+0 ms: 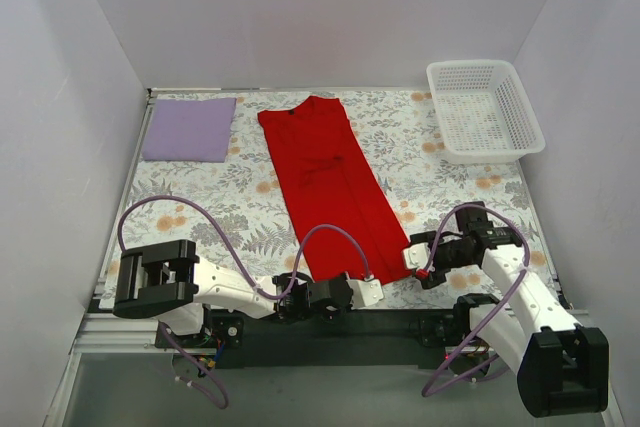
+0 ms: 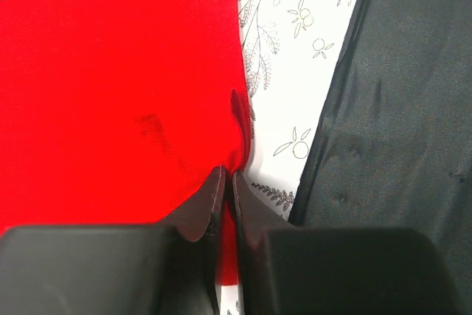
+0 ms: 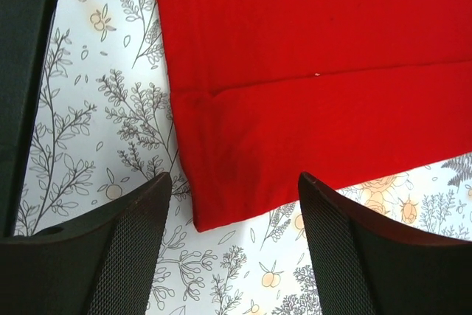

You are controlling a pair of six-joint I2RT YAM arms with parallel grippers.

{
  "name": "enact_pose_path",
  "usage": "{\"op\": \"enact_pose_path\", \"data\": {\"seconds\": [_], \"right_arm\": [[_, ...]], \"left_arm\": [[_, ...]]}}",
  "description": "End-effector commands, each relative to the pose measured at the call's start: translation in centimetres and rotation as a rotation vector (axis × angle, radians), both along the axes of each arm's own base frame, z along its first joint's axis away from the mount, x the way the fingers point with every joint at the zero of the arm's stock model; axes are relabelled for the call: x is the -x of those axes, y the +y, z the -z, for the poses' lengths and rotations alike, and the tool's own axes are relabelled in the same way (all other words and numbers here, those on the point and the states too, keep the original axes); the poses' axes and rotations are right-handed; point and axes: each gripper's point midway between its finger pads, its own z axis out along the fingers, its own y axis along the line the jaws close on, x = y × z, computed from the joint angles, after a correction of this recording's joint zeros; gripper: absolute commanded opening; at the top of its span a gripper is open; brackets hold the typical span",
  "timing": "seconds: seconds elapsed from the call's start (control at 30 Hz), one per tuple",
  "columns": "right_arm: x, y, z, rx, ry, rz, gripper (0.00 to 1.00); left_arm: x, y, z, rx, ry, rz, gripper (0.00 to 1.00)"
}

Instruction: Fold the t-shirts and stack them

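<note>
At the near edge of the flowered bench [image 1: 200, 207], the left claw [image 2: 225, 175] is pinched shut on the near hem of the red t-shirt [image 1: 330, 182], where the cloth puckers into a small ridge; how much fabric it grips is hard to see. Just right of it, the right claw [image 3: 234, 178] hangs over the shirt's near right corner with its jaws wide. The shirt lies folded lengthwise in a long strip slanting toward the far left. The lavender t-shirt [image 1: 188, 129] rests as a flat rectangle far left, and a white basket [image 1: 470, 66] stands far right.
</note>
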Motion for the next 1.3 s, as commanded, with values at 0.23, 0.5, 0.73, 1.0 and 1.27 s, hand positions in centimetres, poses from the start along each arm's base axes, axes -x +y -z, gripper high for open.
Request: {"op": "enact_pose_path", "data": {"seconds": [0.23, 0.5, 0.73, 1.0, 1.27], "right_arm": [[0.4, -0.2, 2.4, 0.102, -0.007, -0.152, 0.53], [0.1, -0.8, 5.4, 0.242, -0.058, -0.174, 0.32], [-0.1, -0.1, 5.1, 0.223, -0.057, -0.172, 0.01], [-0.5, 3.1, -0.5, 0.035, -0.024, -0.148, 0.01], [-5.9, 6.7, -6.9, -0.093, 0.042, -0.061, 0.01]], "left_arm": [[0.0, 0.4, -1.2, 0.027, -0.001, 0.001, 0.00], [0.2, 0.2, -1.4, 0.059, 0.012, 0.008, 0.00], [-0.1, 0.5, -2.0, 0.101, 0.000, 0.006, 0.00], [-2.4, 0.8, -6.3, 0.241, -0.036, -0.011, 0.00], [-8.3, 2.8, -9.5, 0.330, -0.079, -0.073, 0.00]]}}
